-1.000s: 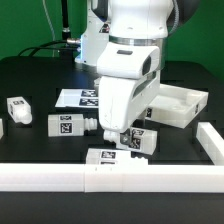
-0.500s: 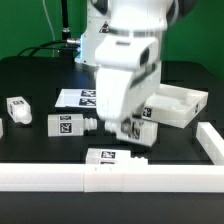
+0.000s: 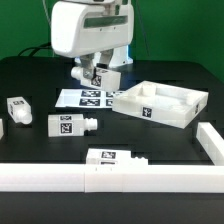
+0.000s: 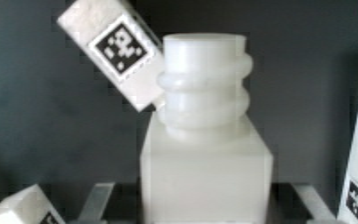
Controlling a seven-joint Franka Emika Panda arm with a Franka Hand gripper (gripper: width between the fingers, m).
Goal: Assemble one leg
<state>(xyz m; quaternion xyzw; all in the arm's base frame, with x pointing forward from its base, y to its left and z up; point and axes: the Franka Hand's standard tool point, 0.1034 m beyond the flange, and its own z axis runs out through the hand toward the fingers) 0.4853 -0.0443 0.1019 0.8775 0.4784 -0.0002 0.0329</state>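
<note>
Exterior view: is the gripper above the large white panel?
No, the gripper hangs above the marker board, on the exterior view's left of the panel.

Three legs (image 3: pixel 72 124) are lying left and near; a fourth leg (image 4: pixel 202 160) is hanging far. One panel (image 3: pixel 160 103) and one marker board (image 3: pixel 85 97) are showing.

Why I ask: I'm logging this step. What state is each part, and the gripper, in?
gripper: shut on the held leg.
held leg: clamped in the gripper, peg end free.
middle leg: lying loose on the table.
leg at the exterior view's left: lying loose on the table.
front leg: lying loose beside the front rail.
panel: flat on the table, no leg fitted.
</note>
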